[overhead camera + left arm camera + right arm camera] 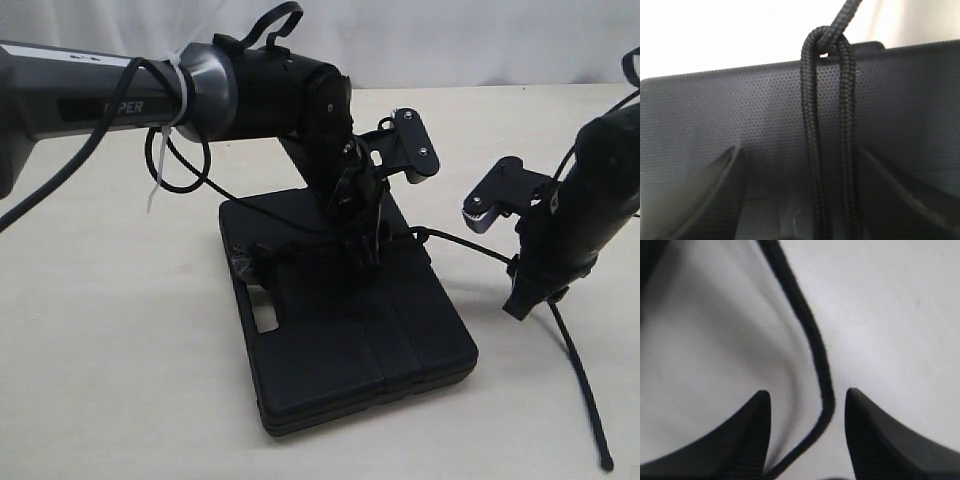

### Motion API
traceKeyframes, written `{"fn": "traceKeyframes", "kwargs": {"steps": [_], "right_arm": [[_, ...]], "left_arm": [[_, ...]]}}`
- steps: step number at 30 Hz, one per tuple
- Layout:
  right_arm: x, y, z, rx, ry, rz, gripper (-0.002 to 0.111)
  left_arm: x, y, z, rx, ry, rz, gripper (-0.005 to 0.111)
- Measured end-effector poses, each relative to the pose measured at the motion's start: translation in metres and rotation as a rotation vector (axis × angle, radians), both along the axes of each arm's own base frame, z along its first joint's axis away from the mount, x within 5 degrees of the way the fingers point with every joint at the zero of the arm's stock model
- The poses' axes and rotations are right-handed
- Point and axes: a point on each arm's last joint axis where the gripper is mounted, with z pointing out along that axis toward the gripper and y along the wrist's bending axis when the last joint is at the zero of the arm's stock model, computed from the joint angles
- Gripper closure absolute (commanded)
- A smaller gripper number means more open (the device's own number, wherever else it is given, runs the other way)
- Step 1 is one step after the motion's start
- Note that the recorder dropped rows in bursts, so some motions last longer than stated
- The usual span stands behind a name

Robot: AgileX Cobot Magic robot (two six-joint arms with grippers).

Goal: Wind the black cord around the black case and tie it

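Handling: black cord is judged limp and light; best taken on its free strand beside the black case. Left fingers and right fingers are seen apart, nothing clamped.

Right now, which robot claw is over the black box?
The left gripper: it hangs above the black case. The right gripper is off to the side, over the table, not the case.
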Motion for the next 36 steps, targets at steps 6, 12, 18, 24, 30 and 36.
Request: {"fn": "traceKeyframes", "kwargs": {"steps": [6, 12, 18, 24, 30, 36], "right_arm": [[0.003, -0.006, -0.016, -0.07, -0.011, -0.018, 0.072], [0.004, -0.01, -0.025, -0.135, 0.006, 0.042, 0.104], [0.011, -0.019, -0.021, -0.265, -0.041, 0.137, 0.104], [0.019, -0.018, -0.019, -0.287, -0.116, 0.236, 0.104], [0.027, -0.024, -0.014, -0.407, -0.18, 0.359, 0.104], [0.038, -0.024, -0.015, -0.444, -0.261, 0.478, 0.078]], "left_arm": [[0.0, 0.0, 0.0, 0.0, 0.0, 0.0, 0.049], [0.0, 0.0, 0.0, 0.0, 0.0, 0.0, 0.049], [0.0, 0.0, 0.0, 0.0, 0.0, 0.0, 0.049], [0.0, 0.0, 0.0, -0.001, -0.005, -0.001, 0.049], [0.001, 0.0, 0.0, -0.002, -0.006, 0.0, 0.049], [0.001, 0.0, 0.0, -0.004, -0.008, 0.0, 0.049]]}}
